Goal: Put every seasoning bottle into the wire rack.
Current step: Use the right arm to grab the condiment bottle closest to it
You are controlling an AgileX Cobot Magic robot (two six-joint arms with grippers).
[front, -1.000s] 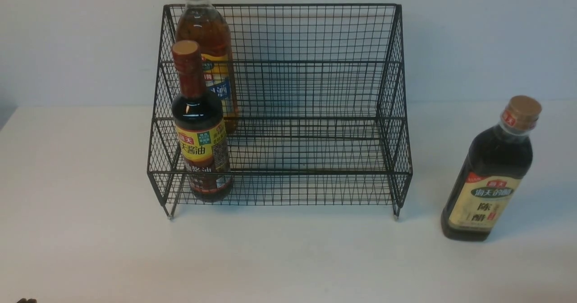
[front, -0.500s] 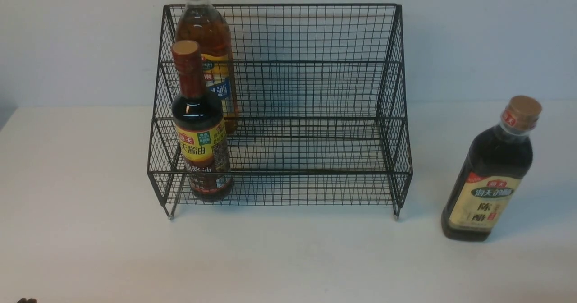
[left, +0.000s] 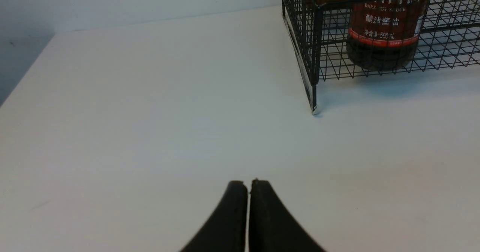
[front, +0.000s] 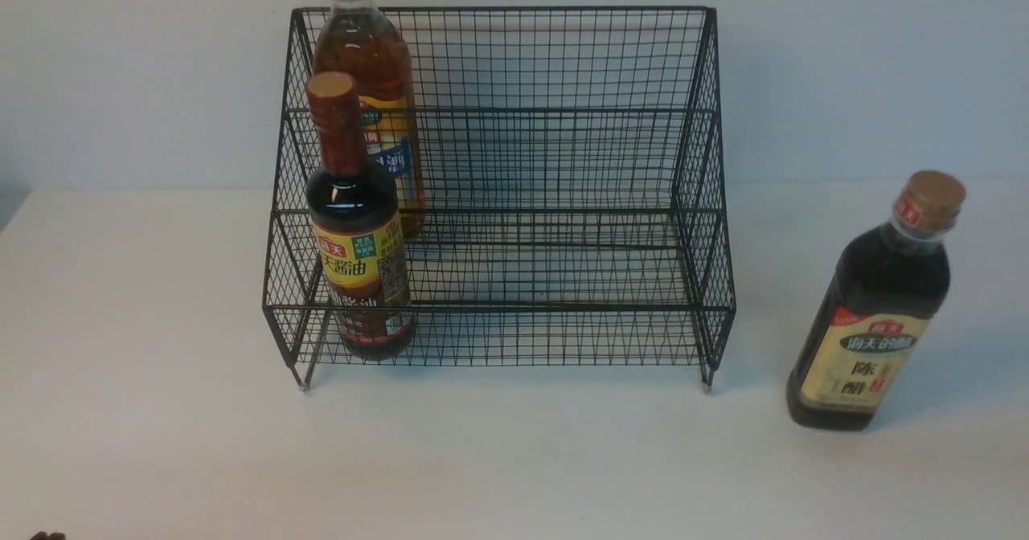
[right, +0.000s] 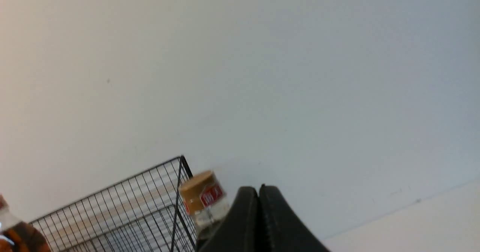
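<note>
Two bottles already stand in the wire rack (front: 498, 202) at its left end: the amber bottle (front: 366, 74) on the upper tier at the back left corner, and the dark round bottle (front: 358, 227) on the lower tier in front of it. The squarish dark bottle (front: 876, 315) stands upright on the table (front: 161, 363) near its right edge, well apart from the rack. Full of liquid, it likely handles heavy, rigid and smooth, and may be breakable; the flat-sided body just below the shoulder looks the safest hold, since the narrow neck could let it swing. The left gripper (left: 248, 186) and right gripper (right: 258, 192) are both clenched, holding nothing.
</note>
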